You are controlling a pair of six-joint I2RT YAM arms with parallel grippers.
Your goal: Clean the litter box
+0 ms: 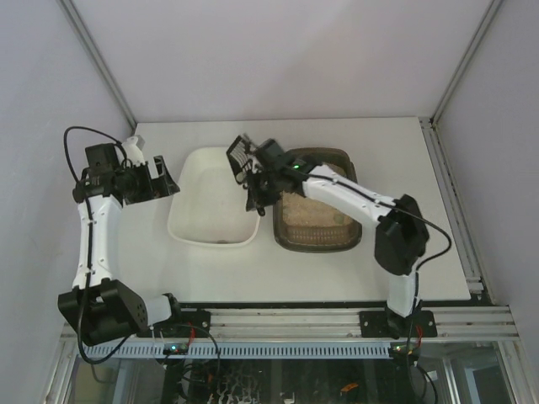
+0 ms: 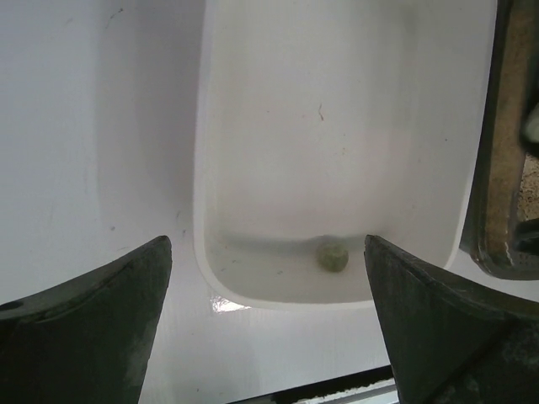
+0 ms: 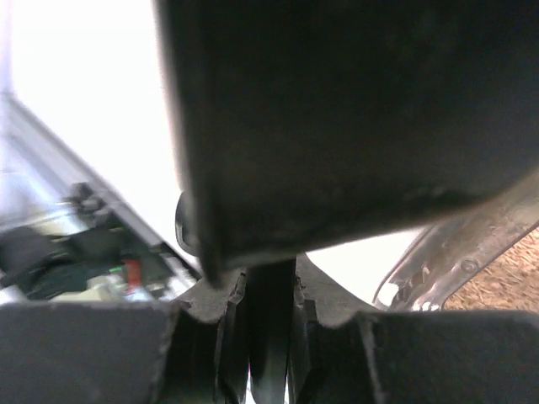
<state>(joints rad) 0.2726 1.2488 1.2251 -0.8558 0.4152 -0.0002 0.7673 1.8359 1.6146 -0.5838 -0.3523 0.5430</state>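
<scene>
Since scooped clumps presumably go into the white tray (image 1: 189, 181), the right gripper (image 1: 259, 183) clamps the scoop (image 1: 240, 154) over its one-o'clock corner; the litter box (image 1: 316, 247) lies at the tray's three o'clock, and the left gripper (image 1: 162, 178) hangs wide open at nine.

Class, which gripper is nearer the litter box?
Right. The right gripper, shut on a scoop, hangs by the left edge of the litter box; the left gripper sits open beyond the white tray.
</scene>
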